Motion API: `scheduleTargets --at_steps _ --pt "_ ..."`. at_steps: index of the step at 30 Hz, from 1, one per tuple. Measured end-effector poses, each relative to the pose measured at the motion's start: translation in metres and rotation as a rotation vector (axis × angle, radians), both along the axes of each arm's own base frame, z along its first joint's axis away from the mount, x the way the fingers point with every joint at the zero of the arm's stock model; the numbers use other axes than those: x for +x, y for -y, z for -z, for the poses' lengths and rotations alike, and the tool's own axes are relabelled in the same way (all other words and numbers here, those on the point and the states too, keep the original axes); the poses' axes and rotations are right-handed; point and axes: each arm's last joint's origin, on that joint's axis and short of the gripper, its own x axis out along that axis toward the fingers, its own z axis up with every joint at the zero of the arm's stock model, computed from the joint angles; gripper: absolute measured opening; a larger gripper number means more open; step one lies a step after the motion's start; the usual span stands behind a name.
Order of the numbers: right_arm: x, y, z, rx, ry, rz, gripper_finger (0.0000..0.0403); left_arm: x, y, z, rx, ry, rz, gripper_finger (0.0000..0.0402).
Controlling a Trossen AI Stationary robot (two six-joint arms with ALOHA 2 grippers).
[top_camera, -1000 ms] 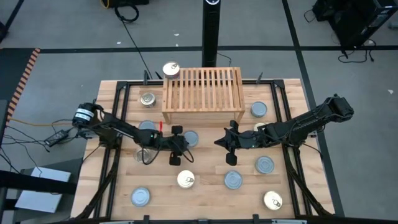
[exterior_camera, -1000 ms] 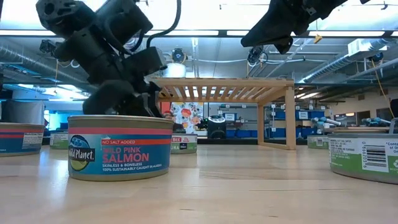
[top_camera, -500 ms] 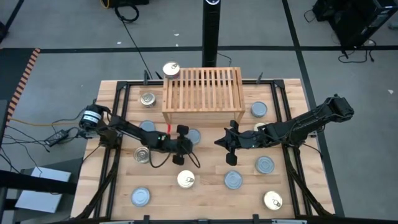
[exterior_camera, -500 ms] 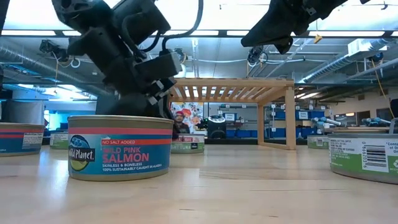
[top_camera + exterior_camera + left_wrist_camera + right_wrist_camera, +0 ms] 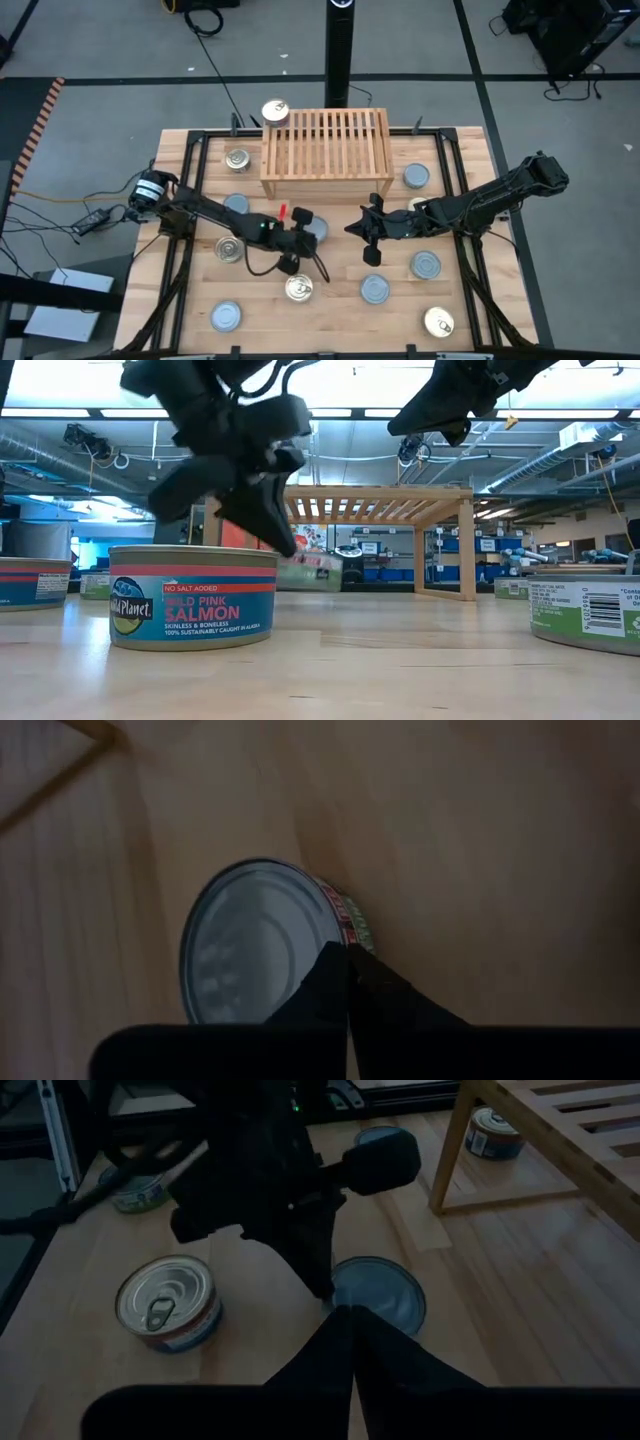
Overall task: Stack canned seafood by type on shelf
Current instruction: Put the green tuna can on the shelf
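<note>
My left gripper (image 5: 297, 240) closed on rim of silver-lid tin (image 5: 313, 227) before shelf (image 5: 325, 150), lifting it. My right gripper (image 5: 366, 232) closed, hovering. One tin on shelf top, at far left corner; tins scattered on table (image 5: 330, 310). Stacking under way.

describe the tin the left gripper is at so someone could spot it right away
Start at the wooden shelf at the table's far side and come toward its front edge. Just before it is a silver-lidded tin, with the shut left gripper lifting it by its rim; no other tin has a gripper on it.
</note>
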Motion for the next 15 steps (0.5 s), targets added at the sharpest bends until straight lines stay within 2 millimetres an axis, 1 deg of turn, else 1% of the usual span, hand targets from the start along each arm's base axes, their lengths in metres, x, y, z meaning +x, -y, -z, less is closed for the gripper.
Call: scheduleTargets --at_steps 7,11,15 --pt "0.000 0.000 0.000 0.000 0.000 0.000 0.0013 0.009 0.001 -0.017 -0.076 0.035 -0.026 0.0001" --pt "0.000 0.000 0.000 0.000 0.000 0.000 0.0019 0.013 0.002 -0.025 -0.144 0.047 -0.038 0.0001" --pt "0.000 0.000 0.000 0.000 -0.001 -0.001 0.0024 0.015 -0.002 -0.029 -0.220 0.050 -0.038 0.0000"
